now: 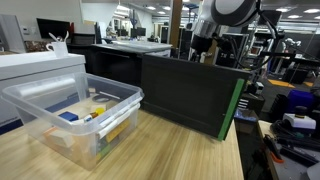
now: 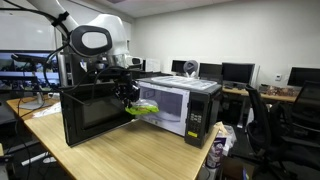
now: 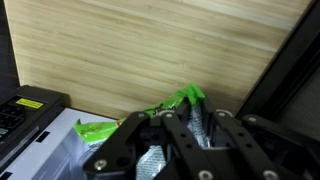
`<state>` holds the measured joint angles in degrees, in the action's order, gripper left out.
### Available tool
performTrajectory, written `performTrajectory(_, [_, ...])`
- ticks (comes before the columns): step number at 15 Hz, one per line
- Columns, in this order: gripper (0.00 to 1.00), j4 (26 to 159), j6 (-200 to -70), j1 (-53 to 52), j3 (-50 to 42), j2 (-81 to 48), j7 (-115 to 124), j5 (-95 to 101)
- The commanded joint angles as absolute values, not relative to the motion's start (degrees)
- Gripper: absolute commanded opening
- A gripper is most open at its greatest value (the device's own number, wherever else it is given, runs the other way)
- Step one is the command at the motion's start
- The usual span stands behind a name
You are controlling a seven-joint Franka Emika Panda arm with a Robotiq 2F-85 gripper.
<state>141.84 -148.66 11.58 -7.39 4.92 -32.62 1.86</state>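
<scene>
At the mouth of the microwave (image 2: 185,105), whose door (image 2: 90,115) stands swung wide open, the pincer (image 2: 127,95) hangs on the end of the arm (image 2: 95,40) with its jaws pressed together on a green bag (image 2: 143,109). The bag droops crumpled from the jaws, clear of the tabletop (image 2: 130,155), in the gap between the open door and the lit white cavity. Whether any of it has crossed the threshold cannot be told.

From the wrist view the pincer (image 3: 180,125) points down, and the green bag (image 3: 172,102) bunches up beside its metal fingers (image 3: 200,130). Pale wood grain of the tabletop (image 3: 140,50) fills the upper part of that view, a corner of the microwave (image 3: 30,115) sits at the lower left, and the dark door (image 3: 295,60) runs along the right edge.

In an exterior view the back of the door (image 1: 190,95) is a black panel that hides the pincer and the bag. Only the arm (image 1: 215,20) rises above it. Beside the door, on the same tabletop (image 1: 170,155), stands a clear plastic bin (image 1: 30,120) with a few small items inside.
</scene>
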Motion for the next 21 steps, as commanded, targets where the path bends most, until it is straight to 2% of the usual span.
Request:
performTrajectory(1, [0.04, 145.9, -146.2, 11.0, -10.3, 12.1, -33.4, 1.4])
performTrajectory(11, [0.04, 146.1, -146.6, 6.9, -15.0, 23.7, -33.8, 1.1])
performTrajectory(21, [0.04, 134.8, -150.4, 3.1, -16.8, 15.9, -32.3, 0.1])
